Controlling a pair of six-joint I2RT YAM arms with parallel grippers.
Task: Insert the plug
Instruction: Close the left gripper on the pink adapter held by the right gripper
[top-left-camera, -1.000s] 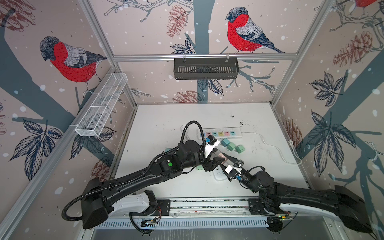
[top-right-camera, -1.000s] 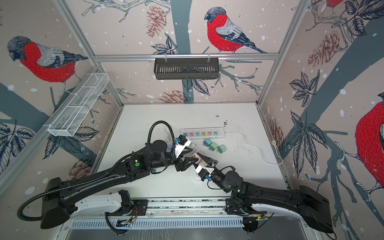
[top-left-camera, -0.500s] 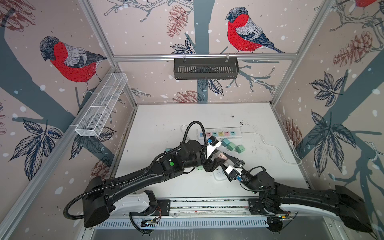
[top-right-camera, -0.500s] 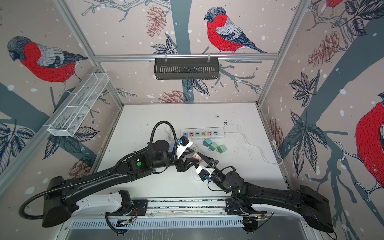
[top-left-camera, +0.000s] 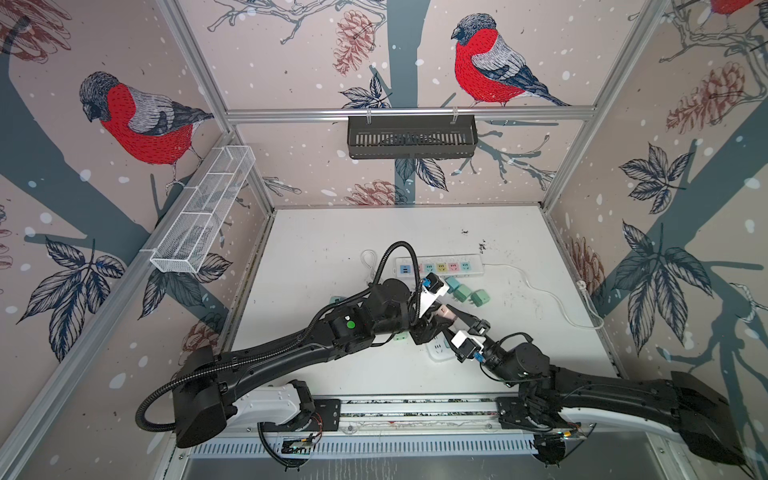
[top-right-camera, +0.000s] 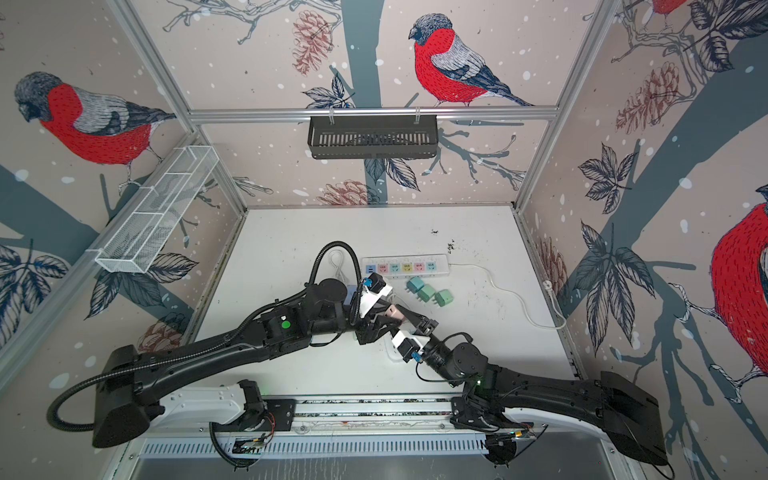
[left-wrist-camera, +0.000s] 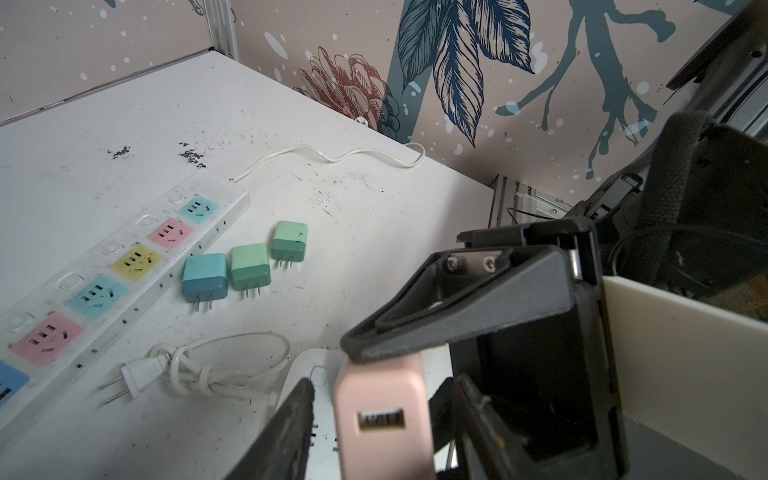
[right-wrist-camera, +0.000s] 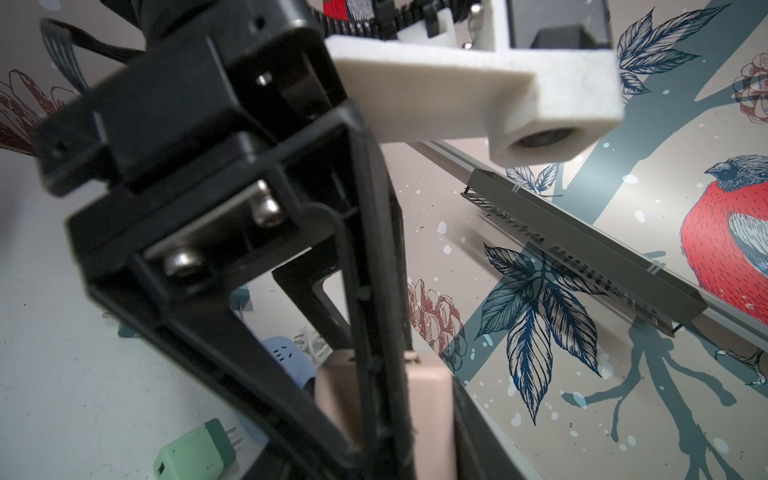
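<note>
A pink plug (top-left-camera: 446, 311) (top-right-camera: 393, 311) hangs above the table's middle, with my right gripper (top-left-camera: 453, 318) (right-wrist-camera: 386, 440) shut on it. In the left wrist view the plug (left-wrist-camera: 382, 419) shows its USB port. My left gripper (top-left-camera: 436, 324) (left-wrist-camera: 384, 386) straddles it, open, with a thin gap on each side. A black right finger (left-wrist-camera: 457, 316) presses on the plug's far face. The long white power strip (top-left-camera: 440, 266) (left-wrist-camera: 124, 266) with coloured sockets lies behind. A small white strip (top-left-camera: 438, 352) (left-wrist-camera: 309, 365) lies under the grippers.
Three teal and green plugs (top-left-camera: 465, 293) (left-wrist-camera: 245, 266) lie beside the long strip. A mint plug (right-wrist-camera: 195, 453) rests under the left arm. A coiled white cord (left-wrist-camera: 199, 370) lies by the small strip. The long strip's cord (top-left-camera: 552, 297) runs right.
My left gripper's jaws have narrowed around the pink plug. The right gripper keeps its hold, and my left arm has moved right, toward the plug.
</note>
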